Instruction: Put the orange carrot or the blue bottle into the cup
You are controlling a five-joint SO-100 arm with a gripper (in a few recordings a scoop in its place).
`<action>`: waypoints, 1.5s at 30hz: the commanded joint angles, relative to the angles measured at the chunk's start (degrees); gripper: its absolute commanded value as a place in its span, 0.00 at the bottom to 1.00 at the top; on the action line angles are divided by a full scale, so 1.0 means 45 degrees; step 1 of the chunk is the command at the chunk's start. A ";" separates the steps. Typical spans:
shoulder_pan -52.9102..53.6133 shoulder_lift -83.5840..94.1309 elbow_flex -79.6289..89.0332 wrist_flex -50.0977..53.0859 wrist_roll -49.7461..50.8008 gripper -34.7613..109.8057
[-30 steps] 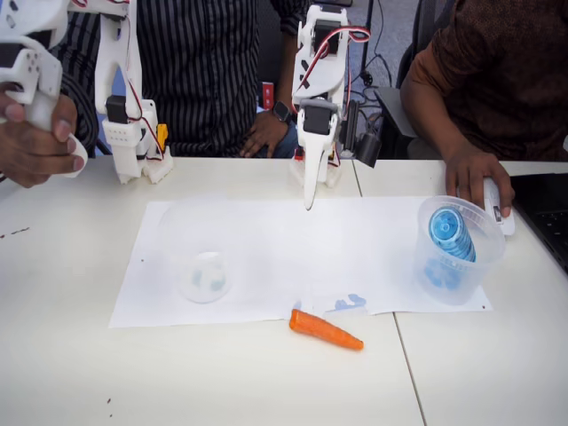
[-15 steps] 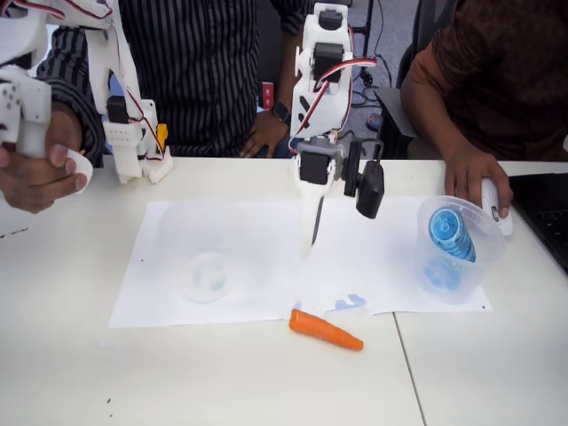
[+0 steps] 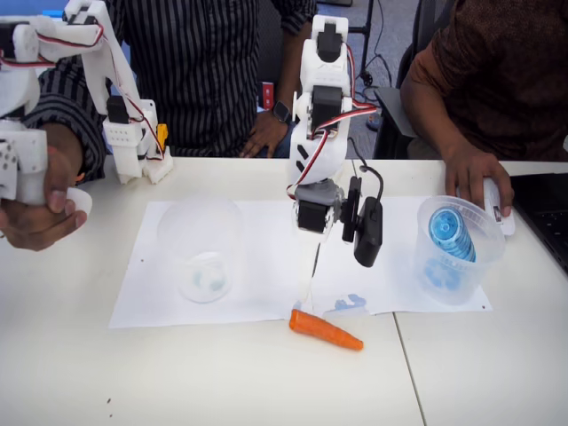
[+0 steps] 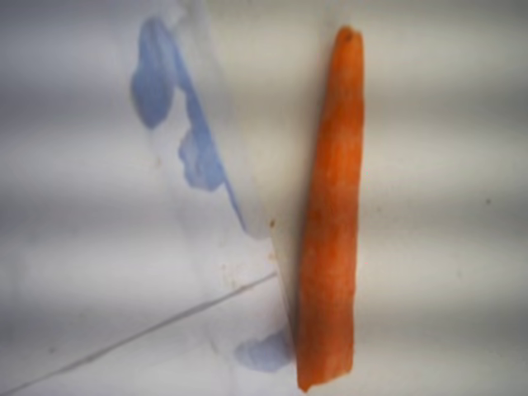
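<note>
White tabletop (image 3: 222, 382) with a sheet of white paper (image 3: 266, 257) across its middle; two seated people sit at the far edge. Orange carrot (image 3: 325, 329) lies on the bare table just off the paper's near edge, gripper (image 3: 311, 297) tips right above its thick end, whether open or clenched can't be told. Clear cup (image 3: 201, 249) stands on the paper at left; blue bottle (image 3: 451, 233) sits inside a blue-tinted cup (image 3: 456, 251) at right.

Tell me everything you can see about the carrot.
The carrot is small, bright orange and tapered, smooth, with no greens. It lies flat on the white table, just past the front edge of the paper sheet, thick end toward the sheet, thin tip pointing right in the fixed view. The gripper hangs right above its thick end; contact cannot be told.
</note>
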 commanded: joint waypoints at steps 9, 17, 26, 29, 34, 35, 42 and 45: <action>0.0059 -0.0117 -0.1367 -0.0430 0.0469 0.45; 0.0098 -0.1055 -0.1367 -0.1094 0.0469 0.45; 0.0156 -0.1191 -0.1367 -0.1289 0.0430 0.45; 0.0176 -0.1191 -0.1367 -0.1289 0.0391 0.45; 0.0176 -0.1426 -0.1367 -0.1289 0.0352 0.45; 0.0156 -0.1504 -0.1367 -0.1289 0.0352 0.45; 0.0117 -0.1797 -0.1367 -0.1309 0.0410 0.45; 0.0117 -0.1816 -0.1367 -0.1309 0.0391 0.45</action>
